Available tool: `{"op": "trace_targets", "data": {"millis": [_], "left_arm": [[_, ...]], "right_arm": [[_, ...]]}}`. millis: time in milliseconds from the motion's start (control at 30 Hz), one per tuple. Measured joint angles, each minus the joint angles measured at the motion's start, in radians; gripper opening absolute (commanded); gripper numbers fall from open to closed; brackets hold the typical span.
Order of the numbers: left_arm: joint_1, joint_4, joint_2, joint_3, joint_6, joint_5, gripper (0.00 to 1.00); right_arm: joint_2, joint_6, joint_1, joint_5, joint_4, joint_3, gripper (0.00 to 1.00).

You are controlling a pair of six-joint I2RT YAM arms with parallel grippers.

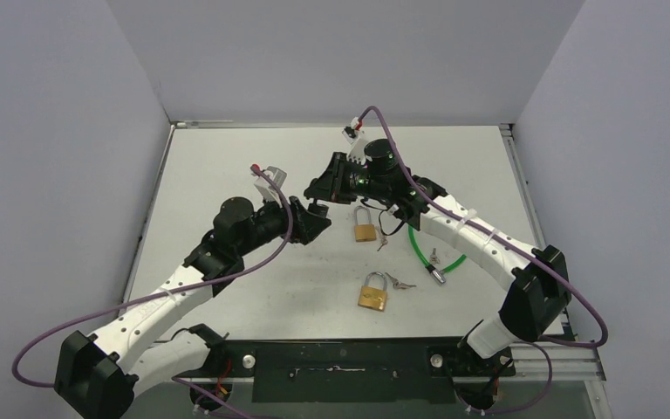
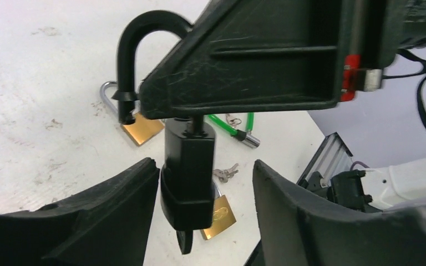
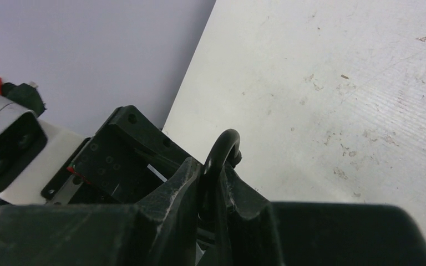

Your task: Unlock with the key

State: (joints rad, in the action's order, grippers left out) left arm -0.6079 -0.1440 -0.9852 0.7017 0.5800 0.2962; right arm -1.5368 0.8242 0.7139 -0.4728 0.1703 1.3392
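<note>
black padlock (image 2: 188,177) hangs off surface (image 2: 33,83), long axis vertical, shackle (image 2: 144,22) up, key (image 2: 184,244) poking out bottom. right gripper (image 3: 213,172) jaws pinch shackle. left gripper (image 2: 205,183) jaws wide, flanking body, not touching.

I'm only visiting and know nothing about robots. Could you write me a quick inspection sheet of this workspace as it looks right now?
Surface: white table, scuffed and speckled; no spills seen.
Job's things: black padlock hanging in the air, shackle's free end clear of the body; dark stub beneath it, possibly the key.
Clutter: brass padlocks, green cable lock and loose keys lying on the table.
Grippers: right gripper shut on the shackle; left gripper open around the padlock body.
Cables: purple cables loop along both arms.
Surroundings: plain grey walls; nothing else seen.
</note>
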Motion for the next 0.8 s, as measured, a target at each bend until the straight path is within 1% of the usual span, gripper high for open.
{"op": "trace_targets", "data": {"millis": [167, 233, 267, 300, 333, 367, 400, 433, 500, 600, 667, 800], "left_arm": [[-0.006, 0.041, -0.010, 0.001, -0.016, -0.071, 0.29], [-0.006, 0.042, -0.008, 0.001, -0.013, -0.079, 0.16], [-0.009, 0.042, -0.006, 0.001, -0.016, -0.077, 0.06], [-0.010, 0.042, -0.005, 0.001, -0.013, -0.072, 0.00], [-0.011, 0.042, -0.005, 0.001, -0.014, -0.063, 0.00], [-0.010, 0.046, -0.005, 0.000, -0.010, -0.055, 0.00], [-0.006, 0.047, -0.006, 0.000, -0.007, -0.042, 0.00], [-0.003, 0.055, -0.007, 0.000, -0.007, -0.032, 0.00], [0.007, 0.072, -0.013, 0.000, -0.005, -0.011, 0.00], [0.020, 0.093, -0.020, 0.000, 0.001, 0.008, 0.00], [0.028, 0.100, -0.021, 0.000, 0.005, 0.017, 0.00], [0.035, 0.098, -0.021, -0.001, 0.014, 0.027, 0.00]], "right_arm": [[0.010, 0.003, 0.000, -0.010, -0.018, -0.016, 0.00], [0.011, -0.002, 0.000, -0.014, -0.029, -0.022, 0.00], [0.011, -0.003, -0.001, -0.018, -0.039, -0.028, 0.03], [0.013, -0.003, -0.002, -0.024, -0.052, -0.037, 0.16], [0.017, -0.004, -0.007, -0.029, -0.066, -0.050, 0.31], [0.025, 0.000, -0.013, -0.034, -0.076, -0.064, 0.42], [0.035, 0.008, -0.015, -0.035, -0.081, -0.078, 0.50], [0.043, 0.018, -0.021, -0.037, -0.082, -0.086, 0.57], [0.055, 0.034, -0.035, -0.036, -0.086, -0.086, 0.59], [0.057, 0.042, -0.048, -0.032, -0.074, -0.072, 0.54], [0.054, 0.049, -0.056, -0.029, -0.058, -0.062, 0.53], [0.045, 0.056, -0.056, -0.039, -0.034, -0.046, 0.56]]}}
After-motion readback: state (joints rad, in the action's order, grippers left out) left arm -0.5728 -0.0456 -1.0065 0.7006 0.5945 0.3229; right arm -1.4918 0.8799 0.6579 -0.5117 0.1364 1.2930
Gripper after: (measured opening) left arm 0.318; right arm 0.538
